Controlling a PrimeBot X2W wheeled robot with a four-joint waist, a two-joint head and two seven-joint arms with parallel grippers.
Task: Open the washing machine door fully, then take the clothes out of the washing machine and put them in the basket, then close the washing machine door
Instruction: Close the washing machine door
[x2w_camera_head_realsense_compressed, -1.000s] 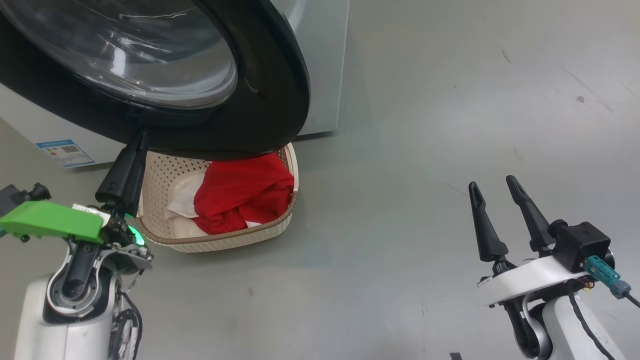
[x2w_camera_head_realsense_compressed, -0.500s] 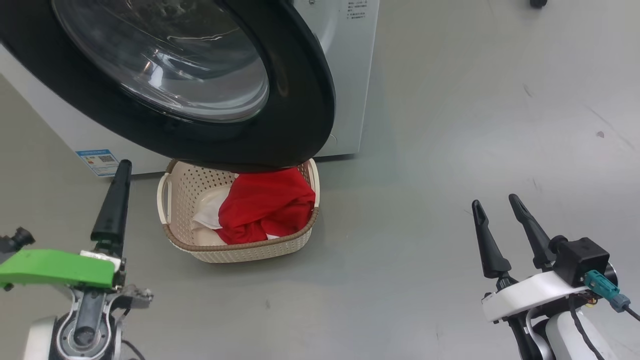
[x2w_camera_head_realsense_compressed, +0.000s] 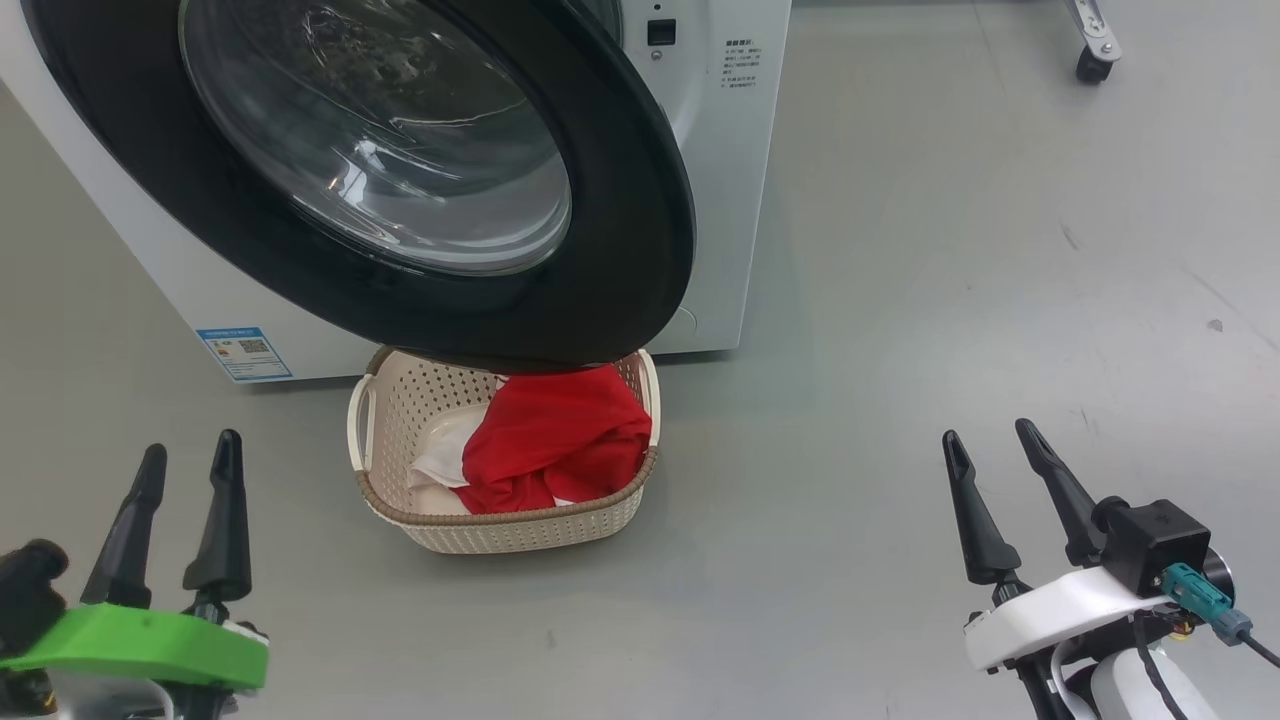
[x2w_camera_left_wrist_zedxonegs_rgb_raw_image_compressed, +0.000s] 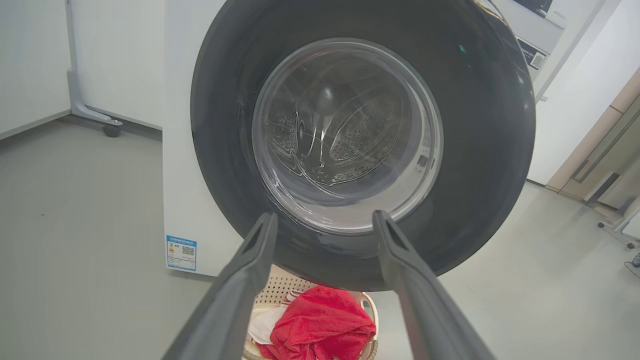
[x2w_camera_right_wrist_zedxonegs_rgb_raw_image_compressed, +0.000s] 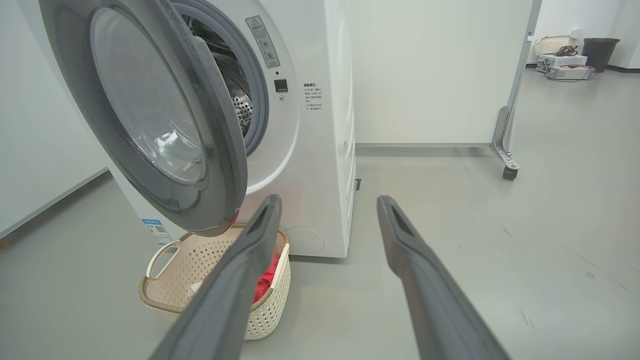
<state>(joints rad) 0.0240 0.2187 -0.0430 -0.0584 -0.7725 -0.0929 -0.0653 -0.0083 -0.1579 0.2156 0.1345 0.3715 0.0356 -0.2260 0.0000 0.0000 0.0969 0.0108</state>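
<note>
My left jaws, earlier closed beneath the door (x2w_camera_head_realsense_compressed: 620, 250), now stand open, clear of it; right jaws likewise open.

washing machine door (x2w_camera_head_realsense_compressed: 640, 260): glossy black ring, clear glass centre | washing machine (x2w_camera_head_realsense_compressed: 725, 200): white | basket (x2w_camera_head_realsense_compressed: 520, 535): cream, perforated dot pattern, brown woven-look rim | sticker (x2w_camera_head_realsense_compressed: 243, 353): blue, at basket's 10 o'clock | clothes (x2w_camera_head_realsense_compressed: 565, 440): bright red, white patch at 9 o'clock | floor (x2w_camera_head_realsense_compressed: 900, 300): grey | left gripper (x2w_camera_head_realsense_compressed: 192, 444): black, green bracket (x2w_camera_head_realsense_compressed: 140, 645) | right gripper (x2w_camera_head_realsense_compressed: 985, 431): black, white wrist (x2w_camera_head_realsense_compressed: 1050, 610)
</note>
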